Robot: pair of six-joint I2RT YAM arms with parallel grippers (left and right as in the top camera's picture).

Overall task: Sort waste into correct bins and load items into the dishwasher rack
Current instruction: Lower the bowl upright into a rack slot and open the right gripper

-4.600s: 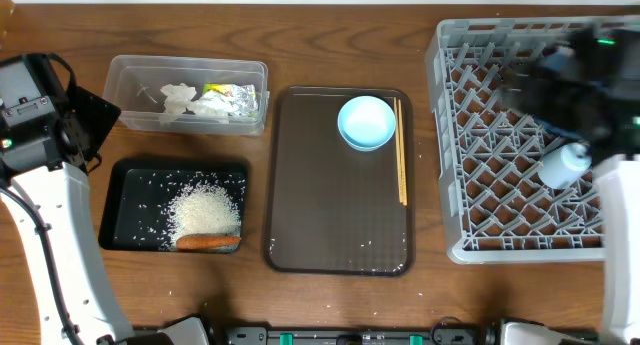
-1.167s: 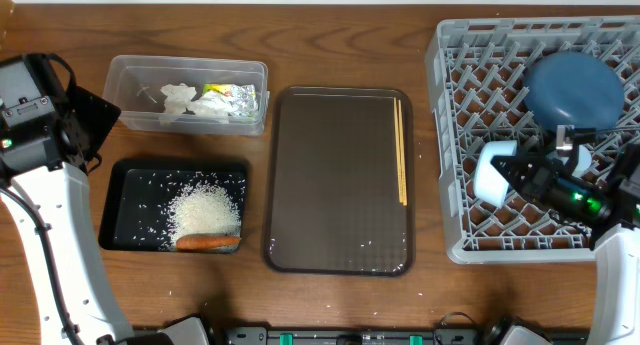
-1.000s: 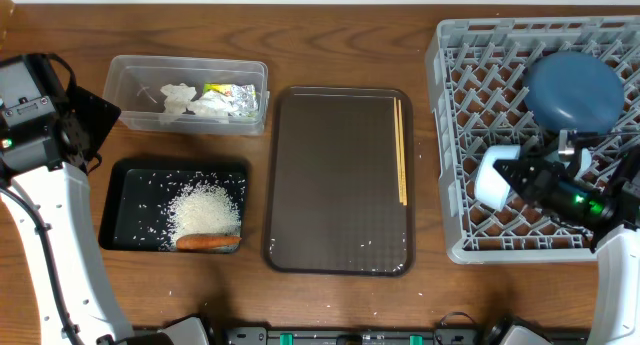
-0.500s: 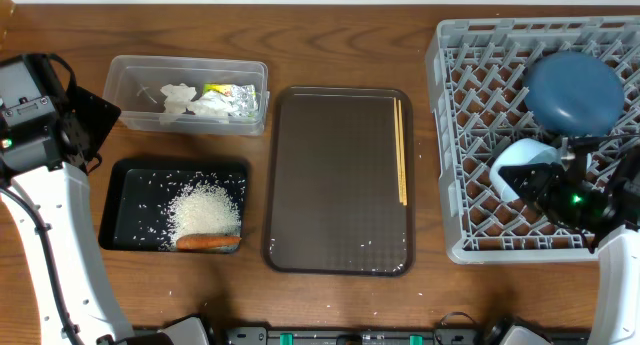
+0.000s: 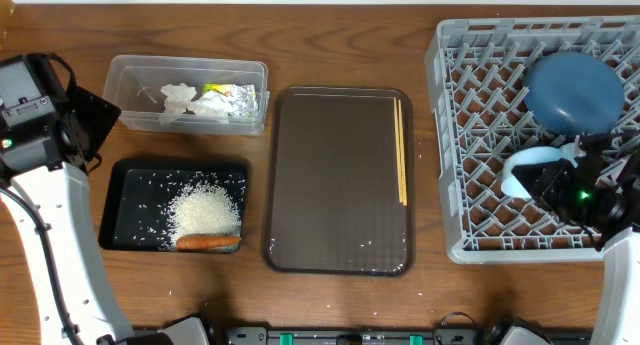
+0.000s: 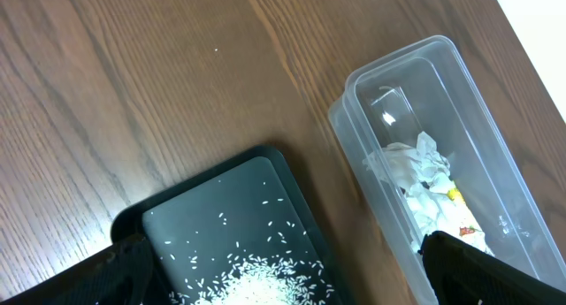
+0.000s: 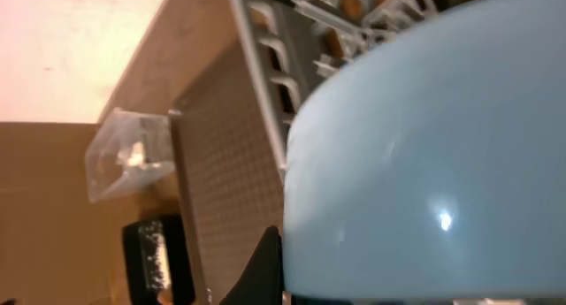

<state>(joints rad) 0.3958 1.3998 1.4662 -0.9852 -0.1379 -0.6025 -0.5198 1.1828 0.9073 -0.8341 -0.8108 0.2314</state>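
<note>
One foil wrapper [image 5: 235, 95] in clear tub [image 5: 125, 85], print illegible

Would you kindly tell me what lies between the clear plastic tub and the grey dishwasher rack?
In the overhead view, the brown serving tray lies there, with the wooden chopsticks along its right edge.

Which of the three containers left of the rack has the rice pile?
The shallow black tray, front left, with the carrot beside the rice; the clear tub holds tissue and wrapper, the brown tray chopsticks.
</note>
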